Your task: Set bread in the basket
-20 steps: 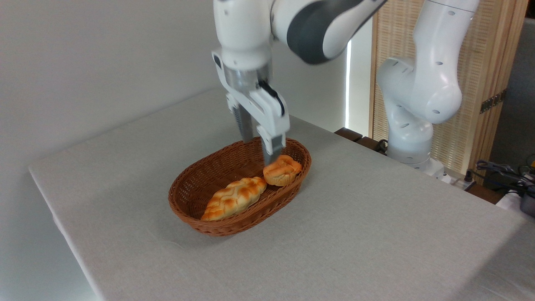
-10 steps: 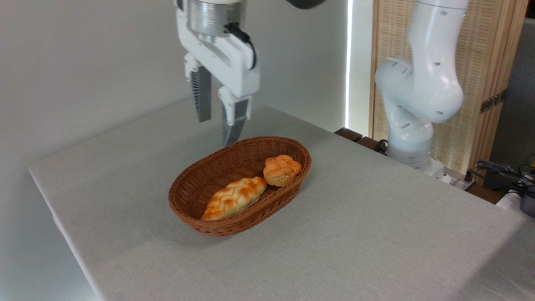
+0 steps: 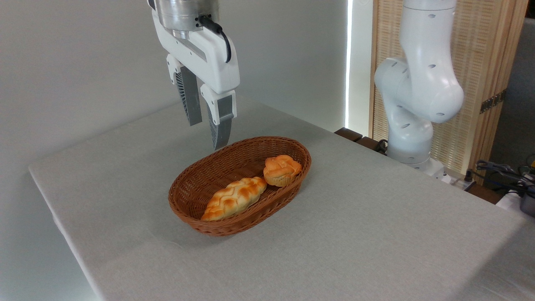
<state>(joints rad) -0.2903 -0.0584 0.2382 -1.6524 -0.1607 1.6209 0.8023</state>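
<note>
1. We find the gripper [image 3: 207, 134] up and to the left of the basket [image 3: 196, 184], above the basket's far-left rim and well clear of it. Its two fingers stand parted with a plain gap between them, and they hold nothing.
2. We find the braided loaf [image 3: 235, 197] lying lengthwise in the middle of the basket.
3. We find the bread [image 3: 281, 169] inside the basket at its right end, resting against the inner wall, its near edge touching or just beside the tip of the loaf. We judge the placement done.
4. The step in hand, as we judge it, is the retreat. To do it well, we lift away from the basket without dipping toward the rim, leave the fingers parted, and avoid sweeping back over the bread.
5. Against the frame one second earlier, we note that the gripper stood low inside the basket, its fingertips at the bread; it has since risen and moved left of the basket.
6. The bread and the loaf have kept their places in the basket, and the basket has not shifted on the table [image 3: 376, 234].
</note>
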